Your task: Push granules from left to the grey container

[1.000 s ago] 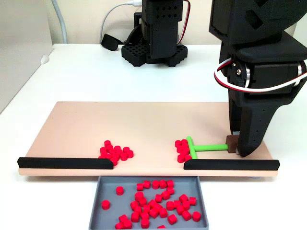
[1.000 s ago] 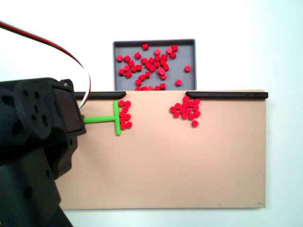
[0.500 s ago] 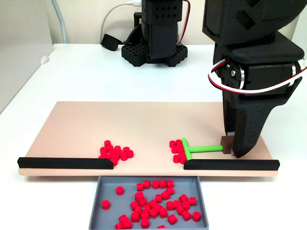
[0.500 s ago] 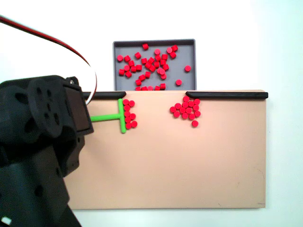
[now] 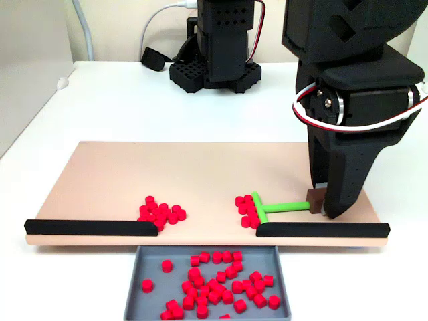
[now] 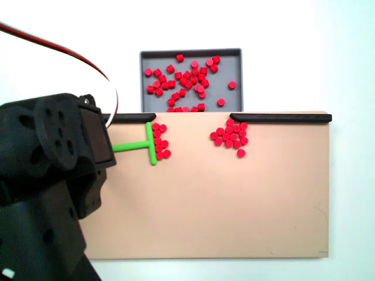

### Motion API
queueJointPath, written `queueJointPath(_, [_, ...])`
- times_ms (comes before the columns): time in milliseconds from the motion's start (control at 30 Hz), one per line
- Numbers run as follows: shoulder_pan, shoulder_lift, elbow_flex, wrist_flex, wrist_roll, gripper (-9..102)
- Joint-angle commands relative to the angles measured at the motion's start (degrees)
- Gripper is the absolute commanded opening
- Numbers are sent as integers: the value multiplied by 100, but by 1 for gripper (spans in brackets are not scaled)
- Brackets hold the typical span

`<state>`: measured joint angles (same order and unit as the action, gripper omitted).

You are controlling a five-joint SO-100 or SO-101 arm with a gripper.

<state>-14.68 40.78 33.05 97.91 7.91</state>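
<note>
My gripper [image 5: 324,208] stands at the right end of the peach board [image 5: 167,170], shut on the brown end block of a green T-shaped stick [image 5: 284,206]. The stick's crossbar touches a small cluster of red granules [image 5: 245,208] beside the gap between the black bars. A second cluster of granules [image 5: 160,212] lies further left in this fixed view. The grey container [image 5: 150,264] sits below the gap with many granules [image 5: 214,284] in it. From above, the stick [image 6: 140,145], the two clusters [image 6: 160,141] [image 6: 231,136] and the container [image 6: 228,61] show, and my arm [image 6: 53,175] hides the gripper.
Two black bars [image 5: 90,227] [image 5: 321,229] line the board's edge on either side of the gap over the container. Another black arm base [image 5: 214,67] with cables stands on the white table behind the board. The board's far half is bare.
My gripper and the green stick have slid a little towards the gap. The cluster of granules against the crossbar moved with them. The other cluster has not moved.
</note>
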Motion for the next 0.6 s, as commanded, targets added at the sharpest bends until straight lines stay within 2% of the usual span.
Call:
queueJointPath(0, [79,149,-97,9,-158,0])
queueJointPath(567, [211,149,-97,62,-668,0])
